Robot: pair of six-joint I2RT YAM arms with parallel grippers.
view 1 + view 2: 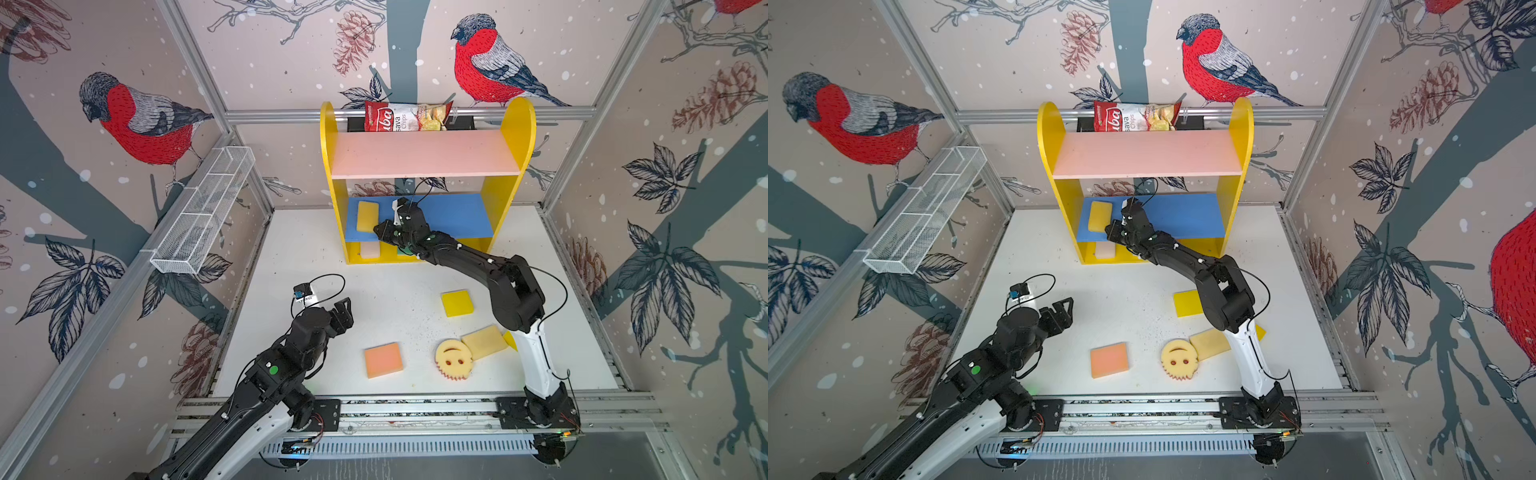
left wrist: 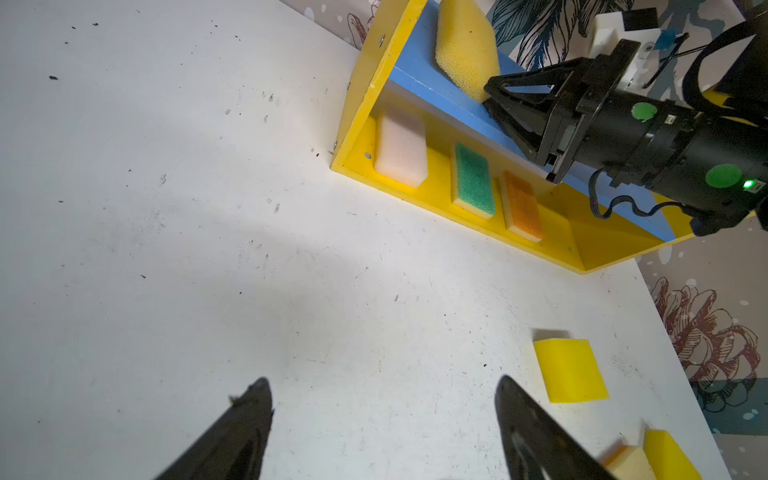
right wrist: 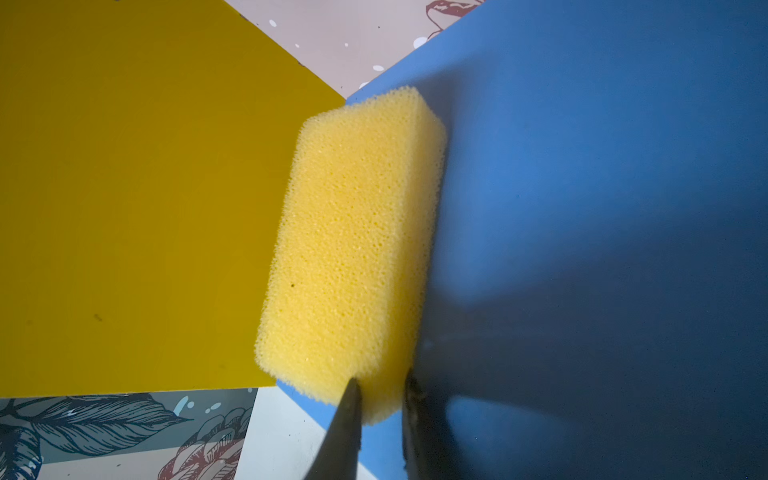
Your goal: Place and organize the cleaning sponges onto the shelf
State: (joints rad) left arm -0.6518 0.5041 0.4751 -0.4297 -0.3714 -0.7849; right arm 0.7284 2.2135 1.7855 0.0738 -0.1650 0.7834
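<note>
Shelf | blue board: coarse yellow sponge, right gripper nipping its end | base: pink sponge, green sponge, orange sponge (side by side, apart) | table: smooth yellow sponge | left gripper: jaws wide, empty

Yellow sponge, seemingly flat, on blue board of shelf.

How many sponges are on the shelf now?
4. A yellow sponge on the blue board; a pale pink sponge, a green sponge and an orange sponge in a row on the yellow base. The arm may hide more.
</note>
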